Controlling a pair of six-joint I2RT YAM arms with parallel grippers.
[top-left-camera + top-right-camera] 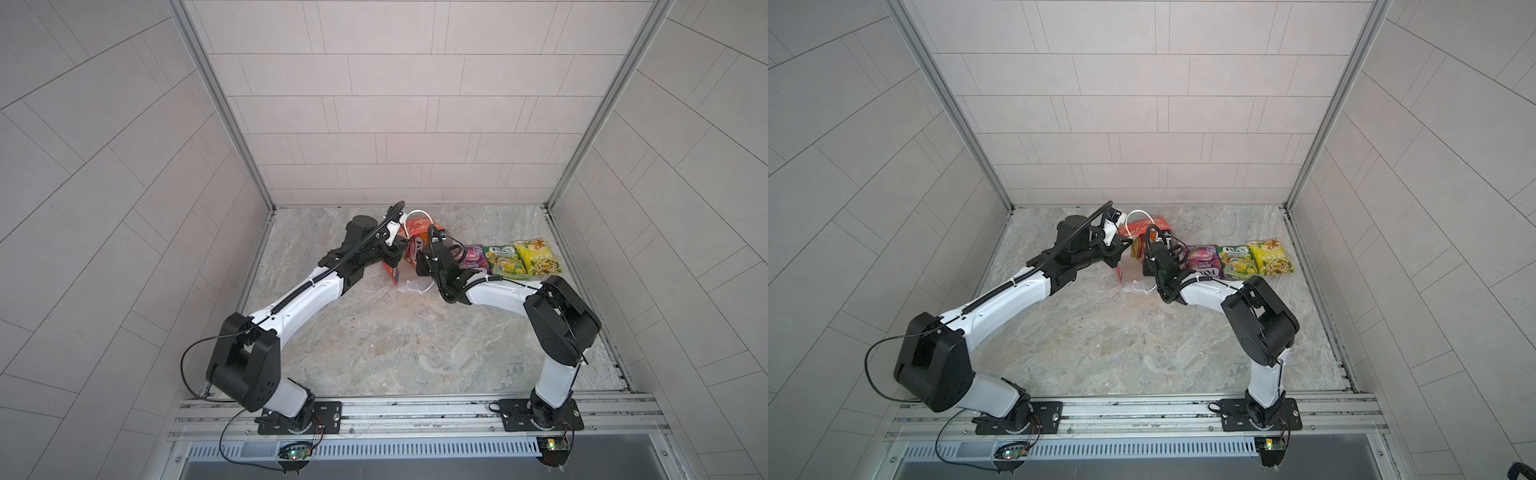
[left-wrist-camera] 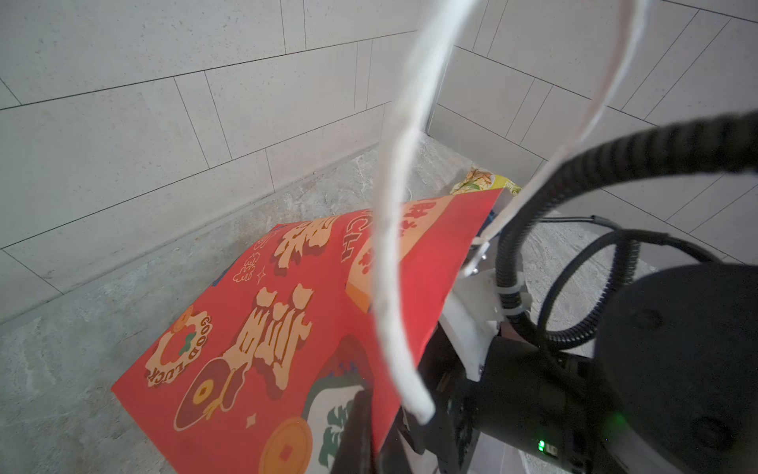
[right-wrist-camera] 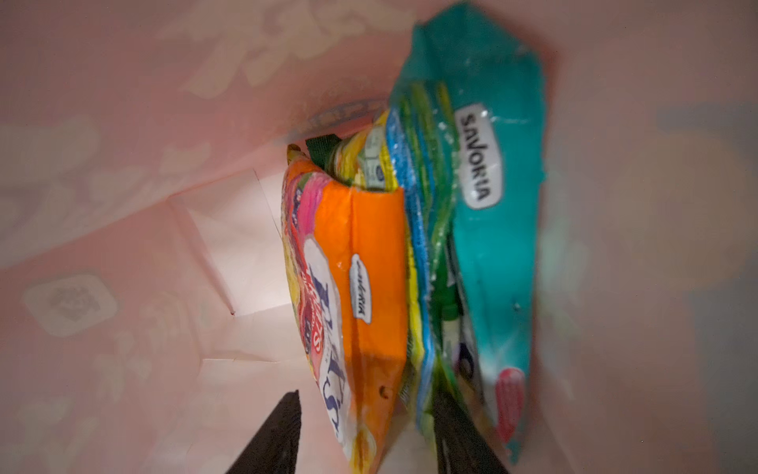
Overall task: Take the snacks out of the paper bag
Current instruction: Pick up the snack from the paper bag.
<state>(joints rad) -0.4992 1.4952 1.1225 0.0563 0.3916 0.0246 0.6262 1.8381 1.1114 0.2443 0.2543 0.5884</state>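
Note:
The red paper bag (image 1: pixel 420 227) (image 1: pixel 1144 226) sits tipped at the back of the table, with a white cord handle (image 2: pixel 393 246) looping up. My left gripper (image 2: pixel 371 422) is shut on the bag's wall at its rim. My right gripper (image 3: pixel 369 435) is inside the bag and open. Between its fingers stands an orange snack packet (image 3: pixel 373 266), beside a blue-edged packet (image 3: pixel 418 246) and a teal packet (image 3: pixel 500 230). In both top views a purple packet (image 1: pixel 476 259) (image 1: pixel 1202 259), a green one (image 1: pixel 503 261) (image 1: pixel 1237 261) and a yellow one (image 1: pixel 536 257) (image 1: pixel 1271 257) lie in a row right of the bag.
Tiled walls close in the marble table (image 1: pixel 395 340) on the left, back and right. A metal rail (image 1: pixel 415 409) with both arm bases runs along the front edge. The right arm's elbow (image 1: pixel 561 320) stands just in front of the laid-out packets.

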